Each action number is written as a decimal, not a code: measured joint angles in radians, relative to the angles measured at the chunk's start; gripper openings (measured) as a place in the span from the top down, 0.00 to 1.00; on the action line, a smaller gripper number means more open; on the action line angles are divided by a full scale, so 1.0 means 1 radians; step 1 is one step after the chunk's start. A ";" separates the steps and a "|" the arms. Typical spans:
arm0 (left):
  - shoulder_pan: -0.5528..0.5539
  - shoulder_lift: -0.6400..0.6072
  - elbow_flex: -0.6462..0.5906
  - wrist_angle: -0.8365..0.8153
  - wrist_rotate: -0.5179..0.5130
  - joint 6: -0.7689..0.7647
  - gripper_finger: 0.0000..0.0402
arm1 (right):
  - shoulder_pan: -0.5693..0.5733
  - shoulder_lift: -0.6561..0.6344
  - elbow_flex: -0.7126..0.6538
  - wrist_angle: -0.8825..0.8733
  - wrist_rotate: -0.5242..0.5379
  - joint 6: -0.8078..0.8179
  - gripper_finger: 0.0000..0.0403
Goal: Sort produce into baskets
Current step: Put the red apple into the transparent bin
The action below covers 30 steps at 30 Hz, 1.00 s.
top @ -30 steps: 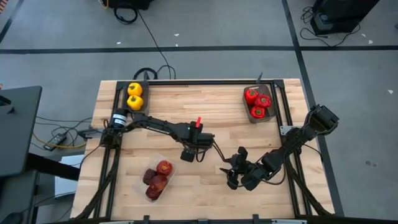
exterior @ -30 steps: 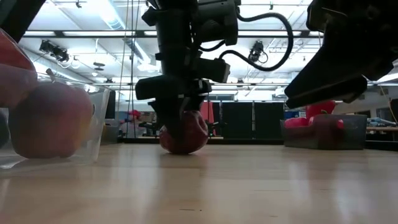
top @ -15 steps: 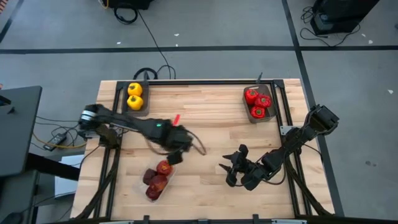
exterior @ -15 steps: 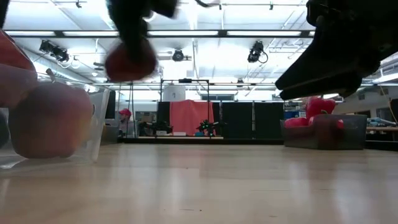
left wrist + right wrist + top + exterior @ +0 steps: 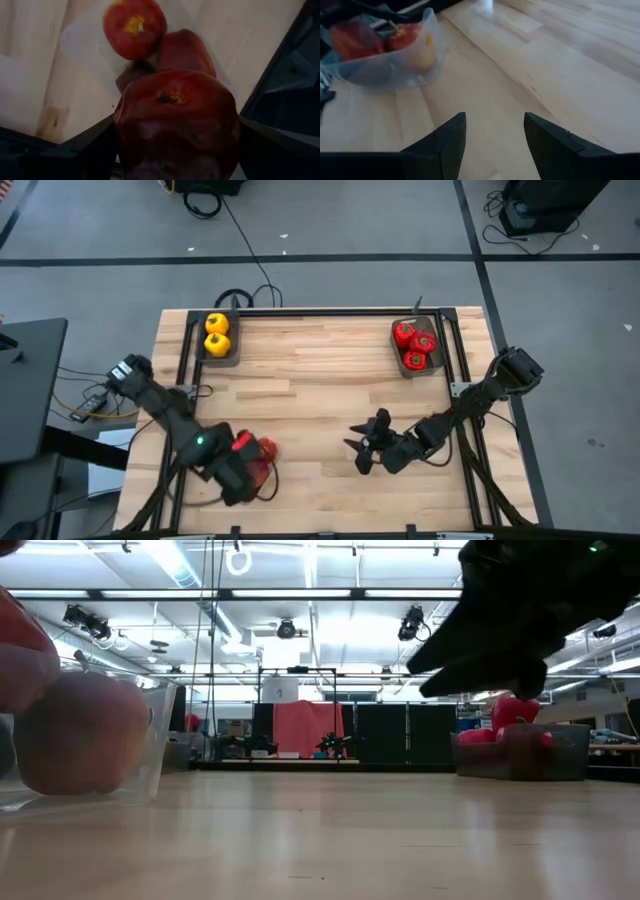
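Observation:
My left gripper [image 5: 238, 472] hangs over the clear basket [image 5: 262, 480] near the table's front left, shut on a dark maroon fruit [image 5: 177, 130]. Below it, three more reddish fruits [image 5: 135, 22] lie in that basket. My right gripper [image 5: 362, 446] stands open low over the table, right of centre, with nothing between its fingers [image 5: 445, 137]. Two yellow peppers [image 5: 216, 335] lie in a dark grey basket [image 5: 199, 352] at the far left. Three red peppers [image 5: 414, 345] lie in another grey basket [image 5: 438, 366] at the far right. My left gripper pinches the maroon fruit by two opposite sides [image 5: 122, 132] between its two fingers [image 5: 92, 145]. The fingers come from above, pointing down. The fruit is lifted clear and hangs above the fruits in the clear basket.
The bare wooden table top [image 5: 320, 390] lies between the three baskets. A black metal frame [image 5: 330, 311] runs along the table's far edge and sides. In the low view the clear basket [image 5: 150, 740] stands at the left and the red-pepper basket [image 5: 560, 755] at the right.
My left gripper has lifted the maroon fruit off the middle of the table. It has carried the fruit up and toward the table's near left, over the clear basket, rolling its wrist on the way. My right gripper has shifted a little toward the far edge.

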 joint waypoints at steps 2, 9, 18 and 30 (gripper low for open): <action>-0.034 0.019 -0.001 0.005 -0.025 -0.046 0.16 | -0.011 0.000 0.000 0.031 -0.018 -0.014 0.48; -0.081 0.102 -0.001 0.016 -0.043 -0.107 0.15 | -0.029 0.007 0.000 0.120 -0.110 -0.026 0.48; -0.088 0.206 -0.002 0.004 0.117 -0.100 0.09 | -0.050 0.218 0.002 0.529 -0.170 -0.176 0.48; -0.067 0.210 -0.002 -0.001 0.162 -0.082 0.06 | -0.144 0.456 0.187 0.739 -0.445 -0.327 0.48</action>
